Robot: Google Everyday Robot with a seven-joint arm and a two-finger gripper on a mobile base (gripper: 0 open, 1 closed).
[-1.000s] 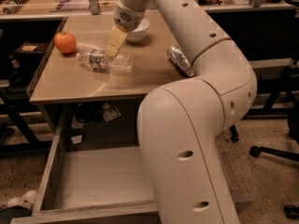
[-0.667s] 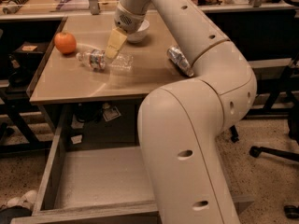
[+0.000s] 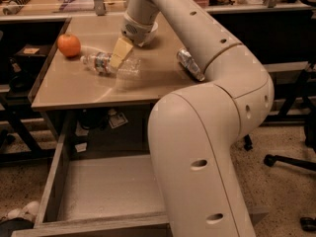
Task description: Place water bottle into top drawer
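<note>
The water bottle (image 3: 104,63) lies on its side on the tan table top, its cap towards the left and its label band showing. My gripper (image 3: 120,55) hangs from the arm's wrist right over the bottle's middle, at or just above it. The top drawer (image 3: 98,189) is pulled out below the table's front edge, and its grey bottom is bare. My large white arm covers the drawer's right part.
An orange (image 3: 69,45) sits on the table left of the bottle. A silver can (image 3: 189,64) lies on the right, partly behind my arm. A white bowl (image 3: 149,32) stands behind my wrist. Black table frames and chair wheels surround the table.
My gripper has come down a little towards the water bottle. The bottle, orange and can have not moved.
</note>
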